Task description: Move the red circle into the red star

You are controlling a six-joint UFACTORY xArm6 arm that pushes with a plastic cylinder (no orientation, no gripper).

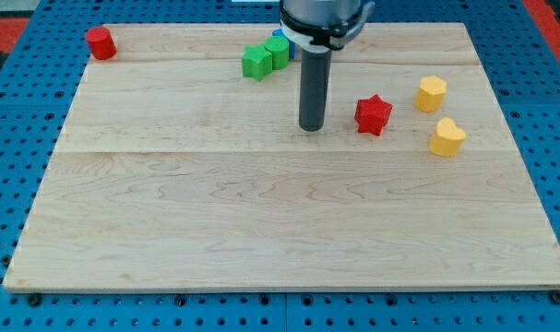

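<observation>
In the one camera view, the red circle (100, 42) sat near the top left corner of the wooden surface (261, 221). The red star (373, 114) sat well apart from it, over toward the right edge. My tip (311, 127) rested on the surface just to the left of the red star, not touching it. There was no pincer here at all (only a straight dark rod), so nothing was being held.

The tip was far from the red circle, so I think the push had not started. To slide the circle toward the star, the tip probably needed to get to the circle's far left side.

Two green blocks (265, 57) and a blue block (280, 37) huddled by the top edge. Two yellow blocks (438, 115) sat near the right edge.
</observation>
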